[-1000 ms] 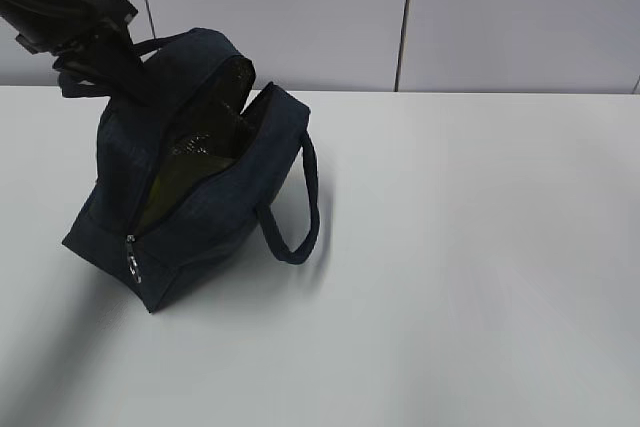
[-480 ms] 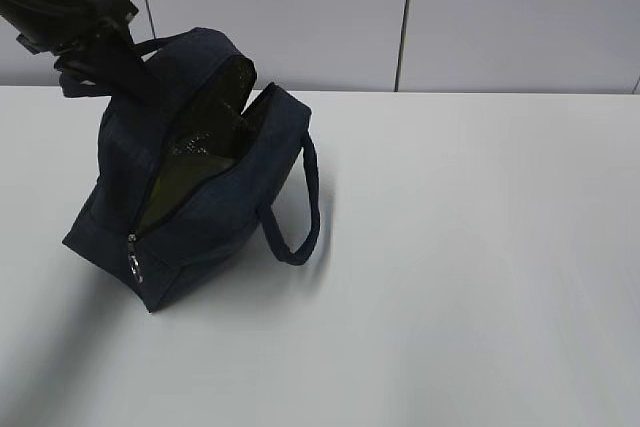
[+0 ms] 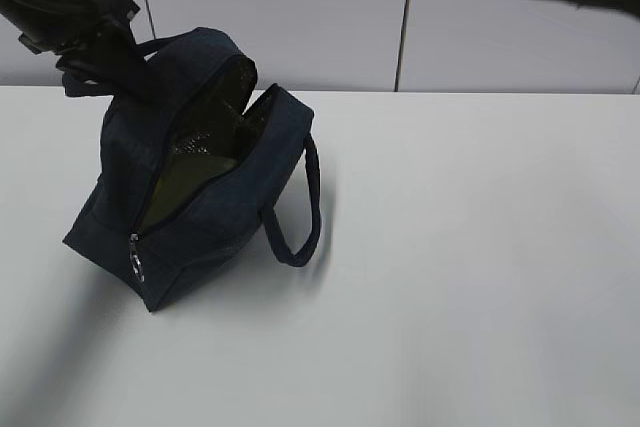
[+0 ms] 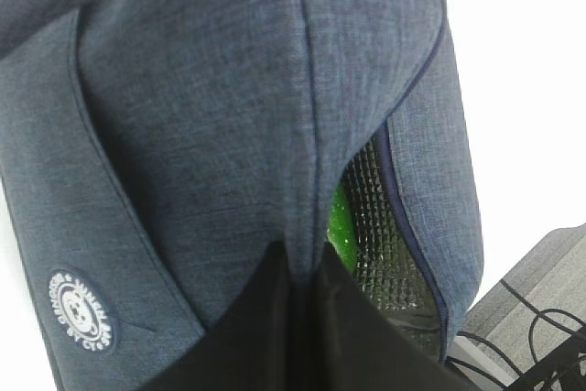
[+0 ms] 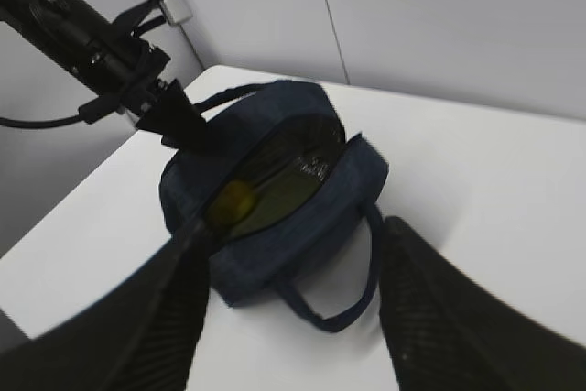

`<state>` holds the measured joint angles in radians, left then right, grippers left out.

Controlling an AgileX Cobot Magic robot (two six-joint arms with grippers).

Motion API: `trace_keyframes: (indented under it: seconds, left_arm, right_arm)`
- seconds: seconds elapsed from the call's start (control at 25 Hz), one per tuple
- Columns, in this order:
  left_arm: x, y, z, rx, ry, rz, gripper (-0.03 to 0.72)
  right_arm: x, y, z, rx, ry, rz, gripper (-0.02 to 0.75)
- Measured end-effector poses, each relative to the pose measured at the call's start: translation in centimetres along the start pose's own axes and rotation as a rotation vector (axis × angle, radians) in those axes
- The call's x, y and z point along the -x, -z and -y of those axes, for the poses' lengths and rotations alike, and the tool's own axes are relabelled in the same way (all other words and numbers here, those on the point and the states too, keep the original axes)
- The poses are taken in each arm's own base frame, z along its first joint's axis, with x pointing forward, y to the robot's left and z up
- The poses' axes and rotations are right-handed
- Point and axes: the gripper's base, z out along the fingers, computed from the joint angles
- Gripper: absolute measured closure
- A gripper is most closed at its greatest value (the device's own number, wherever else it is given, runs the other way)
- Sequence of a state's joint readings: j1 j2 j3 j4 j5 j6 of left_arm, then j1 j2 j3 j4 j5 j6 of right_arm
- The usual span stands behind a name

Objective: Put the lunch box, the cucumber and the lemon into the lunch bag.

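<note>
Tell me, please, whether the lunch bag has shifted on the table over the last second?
No. The lunch bag sits in the same place against the wall panel seam behind it, and the left gripper stays shut on its fabric.

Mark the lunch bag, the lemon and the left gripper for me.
lunch bag [image 3: 215, 232]: exterior view, near side panel.
lemon [image 5: 240, 197]: right wrist view, yellow top inside the bag.
left gripper [image 4: 298, 267]: left wrist view, tips pinching bag fabric.

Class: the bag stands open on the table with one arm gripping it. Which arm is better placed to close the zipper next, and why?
Probably the right. The left gripper is shut on the lunch bag, holding it open. The right gripper hangs open and empty above it, free to reach the zipper pull.
</note>
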<state>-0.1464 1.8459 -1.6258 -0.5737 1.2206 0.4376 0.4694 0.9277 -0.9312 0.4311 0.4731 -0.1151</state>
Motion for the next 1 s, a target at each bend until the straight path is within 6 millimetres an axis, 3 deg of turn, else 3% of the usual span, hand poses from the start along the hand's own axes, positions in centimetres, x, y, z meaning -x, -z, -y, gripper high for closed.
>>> trace_keyframes:
  seconds: [0.2,0.48,1.0]
  left_arm:
    - [0.0,0.0,0.0,-0.002,0.001,0.001,0.691]
    - [0.0,0.0,0.0,-0.003,0.0,0.001,0.691]
    - [0.0,0.0,0.0,-0.005,-0.002,0.003,0.691]
  right_arm:
    - [-3.0,-1.5,0.6,0.04,-0.169,-0.051,0.296]
    - [-5.1,-4.2,1.3,0.059,-0.29,-0.118,0.284]
    - [-8.8,-13.0,3.5,0.074,-0.471,-0.239,0.28]
